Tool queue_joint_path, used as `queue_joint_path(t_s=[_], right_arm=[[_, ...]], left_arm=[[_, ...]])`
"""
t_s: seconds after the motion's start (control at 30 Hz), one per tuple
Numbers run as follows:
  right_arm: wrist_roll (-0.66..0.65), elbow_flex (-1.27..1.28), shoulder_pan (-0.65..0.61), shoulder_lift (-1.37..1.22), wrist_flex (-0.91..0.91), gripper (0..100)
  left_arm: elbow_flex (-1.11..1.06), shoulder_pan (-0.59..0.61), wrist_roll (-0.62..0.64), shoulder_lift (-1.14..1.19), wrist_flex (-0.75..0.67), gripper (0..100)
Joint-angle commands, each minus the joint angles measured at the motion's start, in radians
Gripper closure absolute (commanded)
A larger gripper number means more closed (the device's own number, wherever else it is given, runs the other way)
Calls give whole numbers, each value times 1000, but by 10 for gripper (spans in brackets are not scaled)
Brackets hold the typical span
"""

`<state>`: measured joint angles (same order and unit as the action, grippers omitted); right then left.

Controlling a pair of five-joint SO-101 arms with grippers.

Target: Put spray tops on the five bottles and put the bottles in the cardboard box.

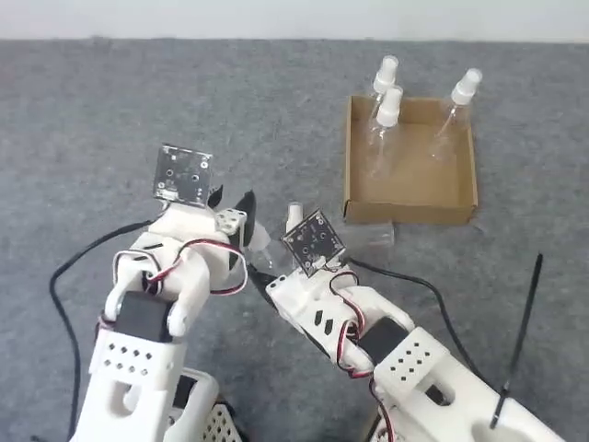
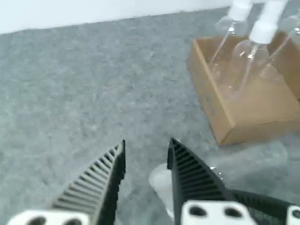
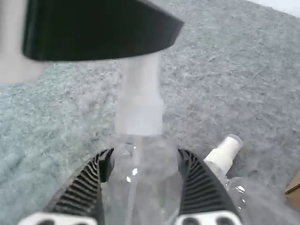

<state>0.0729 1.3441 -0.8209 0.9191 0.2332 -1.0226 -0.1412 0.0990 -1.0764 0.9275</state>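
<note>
Right gripper (image 3: pixel 145 159) clamped on a clear bottle (image 3: pixel 138 187), one finger on each side of its body. Spray top (image 3: pixel 139 110) on that bottle's neck, pointing away from the wrist. In the high view, held near the middle of the table (image 1: pixel 110 110), toward the near edge, bottle (image 1: pixel 264 250) just ahead of the right wrist camera.

Left gripper (image 2: pixel 147 143) open, jaws apart, nothing between them. Hovering right above the held bottle's spray top, seen as a pale shape (image 2: pixel 159 180) under one finger. One black finger (image 3: pixel 98 26) across the right wrist view, directly over the top; cannot tell whether touching. In the high view, left gripper (image 1: pixel 232 200) just beside the right one.

Second bottle (image 1: pixel 373 237) lying on its side on the table, just in front of the box (image 1: pixel 409 210), partly hidden by the right wrist camera. Loose spray top beside it (image 3: pixel 224 151), near the right gripper.

Cardboard box toward the far right corner of the table, open side up. Three bottles (image 1: pixel 377 138) standing inside, spray tops on, tops above the rim. Box wall (image 2: pixel 211 93) and bottles (image 2: pixel 248 51) also in the left wrist view.
</note>
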Motion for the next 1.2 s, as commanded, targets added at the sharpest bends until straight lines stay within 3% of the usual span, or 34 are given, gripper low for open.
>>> queue_joint_path(t_s=[0.0,0.4,0.57,0.67,0.97,1.17], right_arm=[[6,-25,15,47,-27,992],[5,-25,15,47,-27,992],[5,-25,15,47,-25,992],[5,-25,15,47,-25,992],[5,-25,15,47,-27,992],[5,-25,15,47,-25,992]], left_arm=[[-5,-57,-11,-9,17,859],[116,-48,-11,-9,60,859],[259,109,-9,0,121,858],[232,181,-9,2,123,859],[67,176,-77,0,75,859],[64,66,-101,-9,129,859]])
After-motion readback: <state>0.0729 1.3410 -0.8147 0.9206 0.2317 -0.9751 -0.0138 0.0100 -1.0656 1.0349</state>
